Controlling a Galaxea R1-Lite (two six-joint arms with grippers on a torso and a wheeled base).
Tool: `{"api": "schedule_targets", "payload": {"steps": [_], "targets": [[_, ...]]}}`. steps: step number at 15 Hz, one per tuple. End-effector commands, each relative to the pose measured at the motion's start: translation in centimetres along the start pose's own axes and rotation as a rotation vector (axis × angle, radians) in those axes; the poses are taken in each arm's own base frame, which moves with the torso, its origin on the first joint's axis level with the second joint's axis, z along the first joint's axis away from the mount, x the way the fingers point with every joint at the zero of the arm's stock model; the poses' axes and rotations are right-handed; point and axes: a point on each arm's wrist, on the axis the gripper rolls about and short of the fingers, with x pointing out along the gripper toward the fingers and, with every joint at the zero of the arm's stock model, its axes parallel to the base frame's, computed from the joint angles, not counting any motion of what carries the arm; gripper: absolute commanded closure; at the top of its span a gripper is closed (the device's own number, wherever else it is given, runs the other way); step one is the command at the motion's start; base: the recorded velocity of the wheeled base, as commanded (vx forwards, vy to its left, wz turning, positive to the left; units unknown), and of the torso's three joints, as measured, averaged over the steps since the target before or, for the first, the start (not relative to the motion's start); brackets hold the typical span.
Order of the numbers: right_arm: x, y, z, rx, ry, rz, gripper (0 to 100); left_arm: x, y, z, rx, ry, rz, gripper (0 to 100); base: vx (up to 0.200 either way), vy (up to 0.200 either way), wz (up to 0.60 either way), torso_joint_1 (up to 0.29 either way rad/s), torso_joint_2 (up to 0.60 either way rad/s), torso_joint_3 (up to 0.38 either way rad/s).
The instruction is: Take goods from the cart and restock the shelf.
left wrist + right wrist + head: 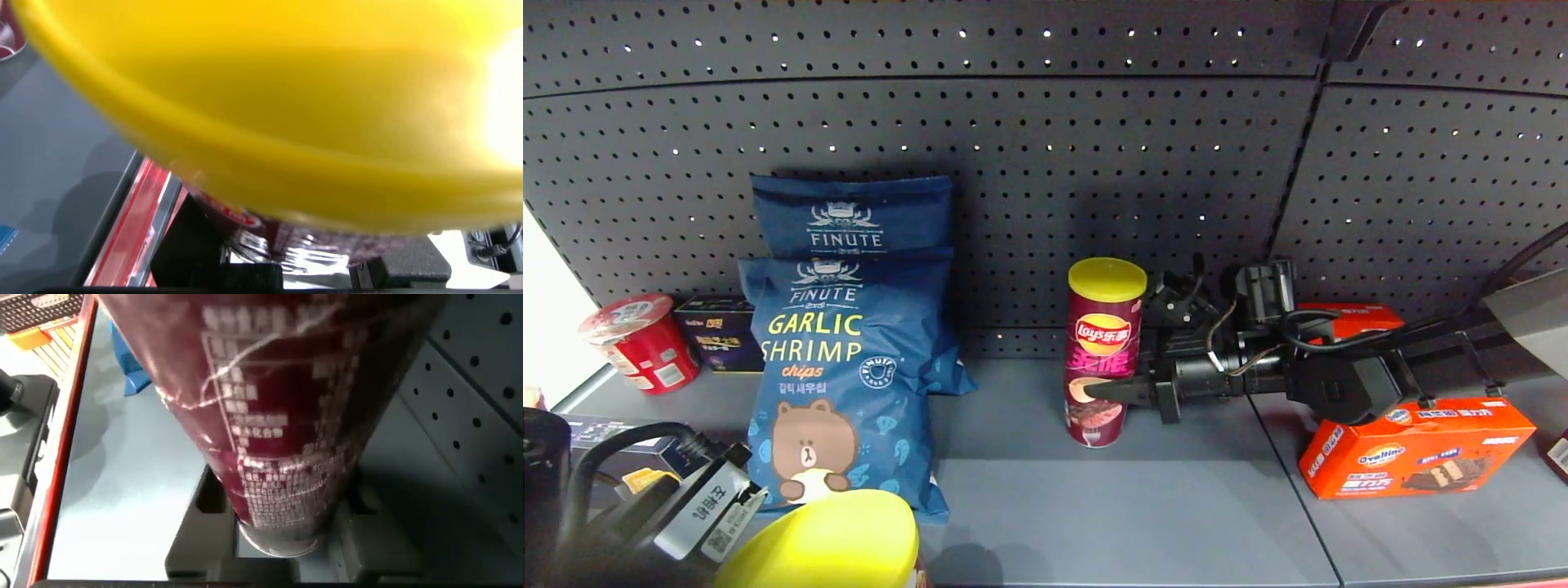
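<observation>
A maroon chips can with a yellow lid (1104, 343) stands upright on the grey shelf (1143, 506), near the pegboard back. My right gripper (1100, 390) comes in from the right and is shut on the can's lower half; the can's body (278, 416) sits between the fingers of that gripper (284, 508). At the bottom left, my left gripper (278, 265) is shut on a second chips can (270, 237), its lid higher than the shelf's front edge. Its yellow lid (825, 543) is close to the camera, and the same lid (286, 106) hides most of the can.
Two blue garlic shrimp chip bags (849, 359) lean left of the shelved can. A red noodle cup (641, 343) and a dark box (715, 331) stand at far left. Orange boxes (1417, 445) lie on the right. Bare shelf lies in front of the can.
</observation>
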Motion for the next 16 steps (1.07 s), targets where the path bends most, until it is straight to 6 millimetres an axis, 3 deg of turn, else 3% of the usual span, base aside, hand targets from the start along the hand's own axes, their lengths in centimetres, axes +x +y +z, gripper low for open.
{"api": "schedule_targets", "payload": {"steps": [1, 4, 11, 16], "targets": [[-0.4, 0.8, 0.2, -0.002, 0.002, 0.007, 100, -0.1, -0.2, -0.5, -0.006, 0.004, 0.000, 100, 0.000, 0.000, 0.00, 0.000, 0.00, 0.000], [-1.3, 2.6, -0.3, 0.000, 0.005, 0.019, 100, -0.5, -0.4, -0.9, -0.009, 0.002, 0.009, 100, 0.000, 0.000, 0.00, 0.000, 0.00, 0.000], [-5.4, 8.5, -0.2, 0.000, 0.013, 0.055, 100, -0.6, -0.5, -0.7, 0.001, -0.006, 0.016, 100, 0.000, 0.000, 0.00, 0.000, 0.00, 0.000], [-7.1, 11.1, -0.7, 0.004, 0.023, 0.074, 100, -0.6, -0.5, -0.6, 0.004, -0.008, 0.018, 100, 0.000, 0.000, 0.00, 0.000, 0.00, 0.000]]}}
